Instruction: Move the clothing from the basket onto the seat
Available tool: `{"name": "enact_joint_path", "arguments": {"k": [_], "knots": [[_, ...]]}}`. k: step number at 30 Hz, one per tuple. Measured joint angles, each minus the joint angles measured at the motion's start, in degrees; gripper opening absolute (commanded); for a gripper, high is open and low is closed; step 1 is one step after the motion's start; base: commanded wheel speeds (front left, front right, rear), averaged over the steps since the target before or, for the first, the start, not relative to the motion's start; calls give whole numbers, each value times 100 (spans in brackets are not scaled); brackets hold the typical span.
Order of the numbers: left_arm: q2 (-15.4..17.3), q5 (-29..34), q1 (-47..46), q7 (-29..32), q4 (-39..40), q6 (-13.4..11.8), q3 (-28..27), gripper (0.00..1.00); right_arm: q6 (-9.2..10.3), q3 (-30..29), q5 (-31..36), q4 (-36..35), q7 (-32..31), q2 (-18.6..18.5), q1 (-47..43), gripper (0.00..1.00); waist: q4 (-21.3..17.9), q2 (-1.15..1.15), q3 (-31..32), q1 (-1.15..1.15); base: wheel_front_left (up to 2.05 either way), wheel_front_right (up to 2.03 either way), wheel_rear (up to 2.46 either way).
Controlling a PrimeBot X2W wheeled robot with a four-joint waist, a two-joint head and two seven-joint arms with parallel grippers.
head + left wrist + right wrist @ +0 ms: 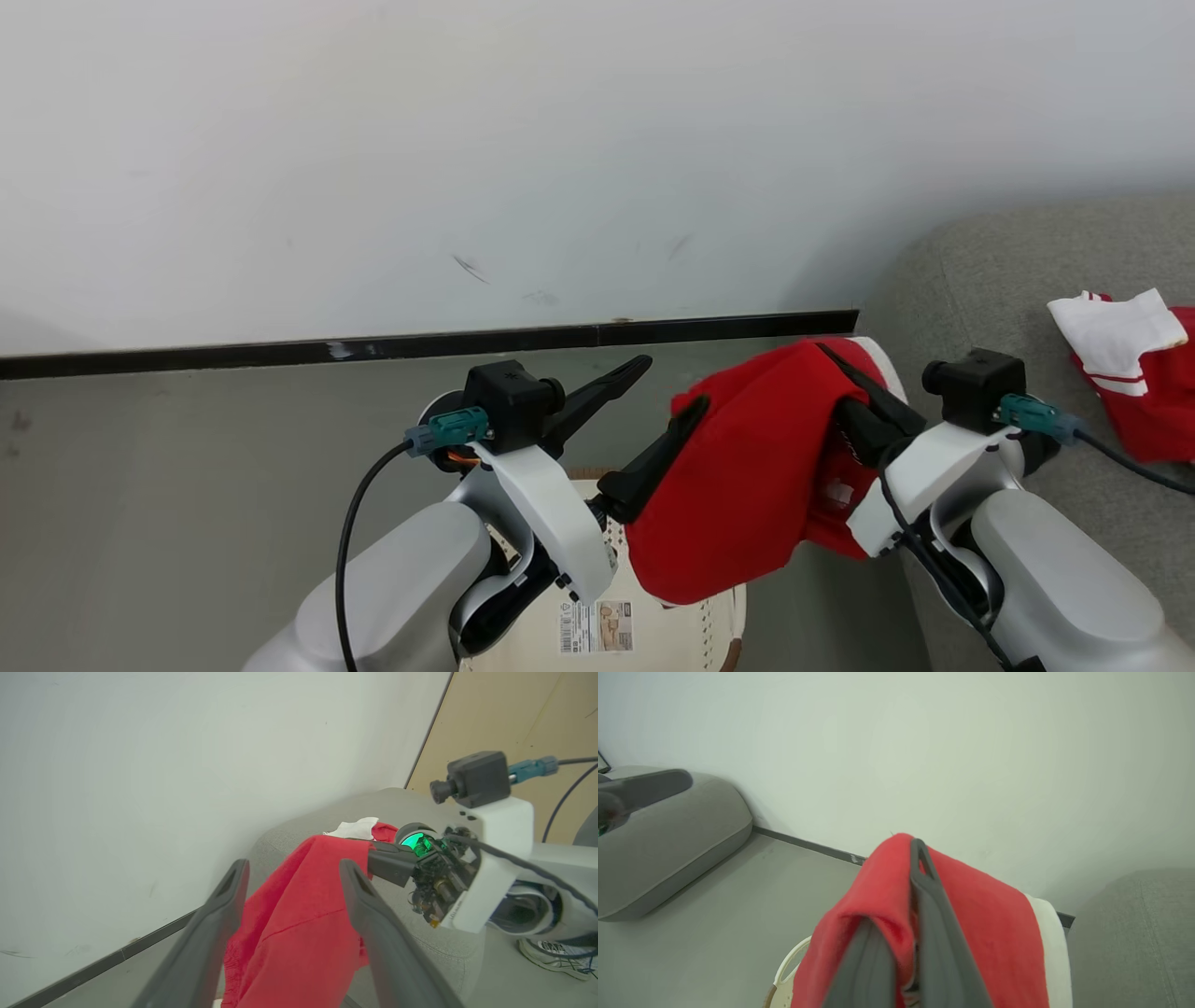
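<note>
While your right pincer (pixel 910 872) clamps the soft red garment (pixel 747 467), draped limp above the cream basket (pixel 695 630), your left pincer (pixel 293 868) stands spread; another red-and-white piece (pixel 1134 373) lies on the grey woven seat (pixel 980 271).

White wall (pixel 560 140) with faint scuffs, black baseboard (pixel 420 345), grey floor (pixel 187 485), tan panel (pixel 514 718), white sneaker (pixel 556 957)

Head camera looks forward and down at wall (pixel 560 140) and floor (pixel 187 448). Left wrist camera sights closely along the left gripper (pixel 294 868) toward the seat (pixel 289 835); right wrist camera (closer still) along the right gripper (pixel 913 858) toward the wall. All share the red clothing (pixel 747 467).
</note>
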State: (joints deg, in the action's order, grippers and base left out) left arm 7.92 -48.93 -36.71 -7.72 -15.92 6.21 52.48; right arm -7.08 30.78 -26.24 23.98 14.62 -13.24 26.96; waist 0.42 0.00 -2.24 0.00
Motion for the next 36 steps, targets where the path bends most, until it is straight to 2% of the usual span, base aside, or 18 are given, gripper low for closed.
{"name": "enact_joint_path", "arguments": {"k": [19,36], "knots": [[94,1,105,-93,123,1,57,100,1,-1110,127,-566,0,-289,-392,0,-421,0,105,0,0,0,0],[124,108,105,-94,270,7,221,100,1,-2053,458,-1120,0,-402,-1070,0,-1061,0,15,0,0,0,0]]}}
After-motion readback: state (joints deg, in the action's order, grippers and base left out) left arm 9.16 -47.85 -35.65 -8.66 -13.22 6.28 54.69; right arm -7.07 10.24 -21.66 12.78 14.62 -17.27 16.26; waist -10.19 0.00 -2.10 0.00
